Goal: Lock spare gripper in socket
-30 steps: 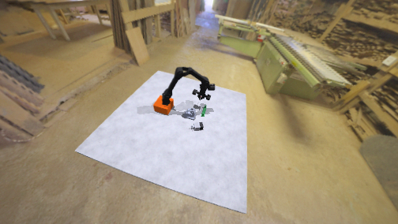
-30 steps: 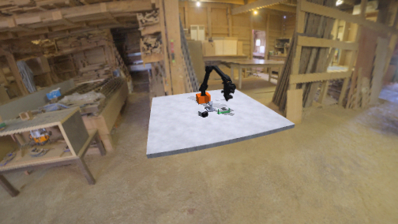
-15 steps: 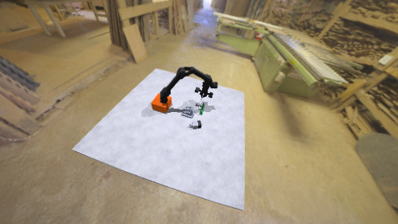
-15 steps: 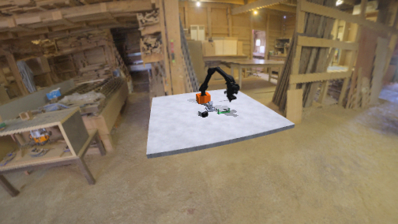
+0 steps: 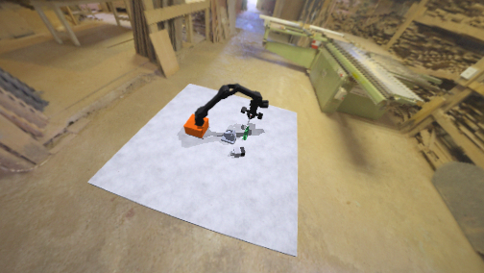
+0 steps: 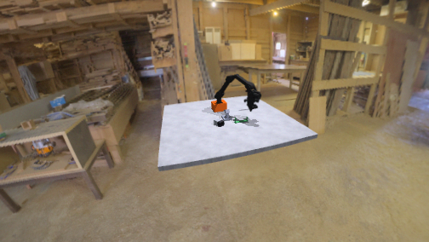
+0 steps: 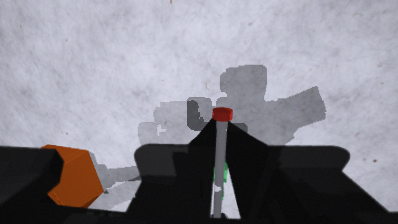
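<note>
Above the tabletop (image 5: 202, 183) (image 6: 213, 141), on the side toward the upper edge as the top view shows it, the lock pin (image 5: 249, 121) (image 7: 219, 155) hangs in the gripper (image 5: 252, 115) (image 6: 251, 108) (image 7: 217, 122), its jaws clamped on the grey shaft. At the upper end of the shaft in the wrist view sits a red head (image 7: 222, 114), just beyond the fingertips. The pin is out of the mount (image 5: 229, 136) (image 6: 226, 114), which stands apart from it on the tabletop. Beneath the gripper is a green piece (image 5: 246, 133) (image 6: 241, 120) (image 7: 224, 172), nearer the right edge than the mount is; in the wrist view the pin passes in front of part of it, and whether the two touch I cannot tell. The spare gripper (image 5: 239, 153) (image 6: 219, 123), dark with a paler portion, lies just beside the mount, on the side toward the lower edge in the top view, so it is undocked. Further outward, toward the upper-left corner, stands the orange base (image 5: 193, 129) (image 6: 219, 106) (image 7: 77, 177), and from it the black arm (image 5: 233, 88) (image 6: 232, 79) rises and arches over toward the right edge, then bends down to the gripper. Shadows from the arm and gripper fall around the mount and the green piece. Past the upper-right corner, on the floor, stands a pale green machine (image 5: 331, 79).
</note>
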`<act>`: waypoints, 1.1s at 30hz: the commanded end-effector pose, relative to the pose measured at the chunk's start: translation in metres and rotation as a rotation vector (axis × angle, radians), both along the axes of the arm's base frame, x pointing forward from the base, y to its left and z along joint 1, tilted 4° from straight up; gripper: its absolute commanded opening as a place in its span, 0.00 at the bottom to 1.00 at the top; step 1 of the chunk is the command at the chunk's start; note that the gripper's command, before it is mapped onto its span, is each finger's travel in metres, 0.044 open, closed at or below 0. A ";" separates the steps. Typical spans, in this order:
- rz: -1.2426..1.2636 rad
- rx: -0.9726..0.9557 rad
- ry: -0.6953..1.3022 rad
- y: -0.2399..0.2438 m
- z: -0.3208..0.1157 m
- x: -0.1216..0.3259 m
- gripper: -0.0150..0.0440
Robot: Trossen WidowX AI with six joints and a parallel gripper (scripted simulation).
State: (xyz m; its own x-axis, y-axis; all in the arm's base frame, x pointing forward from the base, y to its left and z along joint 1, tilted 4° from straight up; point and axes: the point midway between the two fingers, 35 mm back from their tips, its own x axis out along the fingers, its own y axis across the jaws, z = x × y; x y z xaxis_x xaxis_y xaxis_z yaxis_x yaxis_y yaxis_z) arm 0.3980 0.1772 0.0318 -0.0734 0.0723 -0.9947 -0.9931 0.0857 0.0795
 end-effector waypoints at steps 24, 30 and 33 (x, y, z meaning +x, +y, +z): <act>0.008 0.008 -0.021 -0.001 -0.036 0.004 0.25; 0.009 0.012 -0.028 -0.001 -0.045 0.004 0.25; 0.009 0.013 -0.032 -0.002 -0.050 0.004 0.25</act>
